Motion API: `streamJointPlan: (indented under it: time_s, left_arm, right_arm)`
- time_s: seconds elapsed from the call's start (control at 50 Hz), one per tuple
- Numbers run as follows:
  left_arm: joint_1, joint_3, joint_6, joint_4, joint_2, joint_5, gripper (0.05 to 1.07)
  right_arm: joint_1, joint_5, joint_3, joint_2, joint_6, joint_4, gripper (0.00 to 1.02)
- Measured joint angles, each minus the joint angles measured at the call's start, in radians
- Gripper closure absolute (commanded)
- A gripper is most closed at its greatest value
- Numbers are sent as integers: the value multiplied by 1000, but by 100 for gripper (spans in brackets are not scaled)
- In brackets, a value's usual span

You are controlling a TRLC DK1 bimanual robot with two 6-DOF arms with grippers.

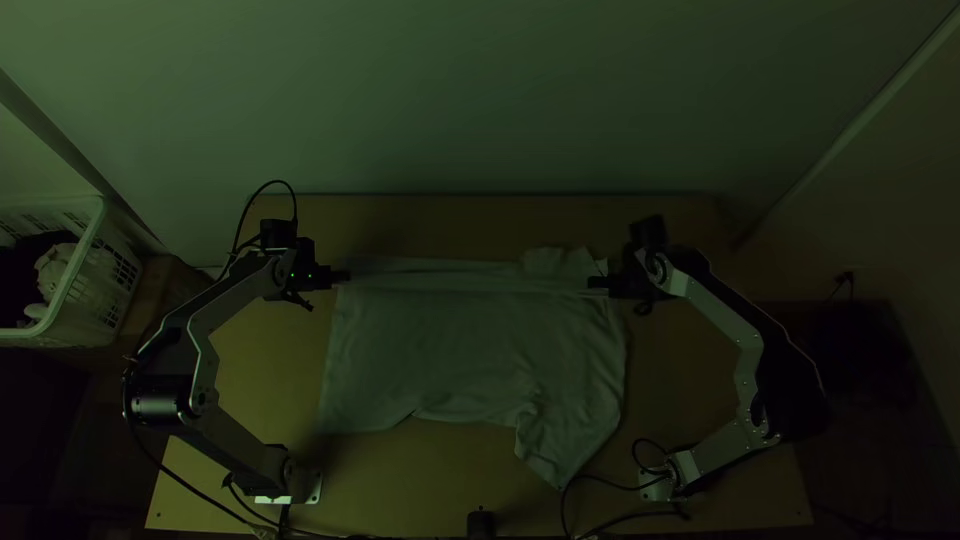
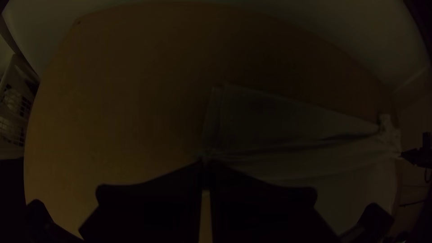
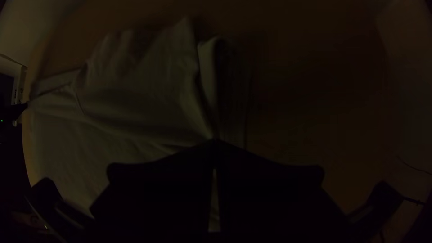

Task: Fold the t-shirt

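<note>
Two grips noted: left gripper (image 1: 342, 276) and right gripper (image 1: 598, 283), fingers closed on the shirt (image 1: 450, 345) toward its far side. It lies on the table (image 1: 260, 370), body spread, near edge uneven. Folding judged early; main folds outstanding.

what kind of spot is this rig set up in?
Probably a small home or workshop corner: a wooden table against a plain wall, with a plastic laundry basket of clothes beside it.
</note>
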Motion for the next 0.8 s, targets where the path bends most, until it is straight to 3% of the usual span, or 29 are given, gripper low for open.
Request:
streamJointPlan:
  time_s: [0.14, 0.2, 0.24, 0.32, 0.34, 0.36, 0.66, 0.8]
  left_arm:
    - [0, -30, 0, 29, -5, 0, 105]
    - [0, -45, 0, 39, -7, 0, 98]
    - [0, -56, 0, 40, -9, 0, 80]
    - [0, -77, -2, 40, -17, 0, 27]
    - [0, -80, -5, 39, -20, 0, 12]
    - [0, -83, -5, 38, -25, 0, 9]
    - [10, -85, -8, -31, -205, 60, 9]
    - [13, -85, 16, -137, -335, 86, 9]
  right_arm:
    - [9, 0, -71, -19, 0, 40, 98]
    - [9, 1, -89, -19, 0, 63, 79]
    - [7, 3, -97, -20, 0, 71, 60]
    - [2, 18, -114, -33, 0, 73, 13]
    - [0, 19, -119, -39, 0, 70, 5]
    - [-3, 19, -124, -46, 0, 68, 4]
    - [-27, 23, -156, -265, 27, -48, 4]
    - [-27, 23, -170, -418, 58, -119, 4]
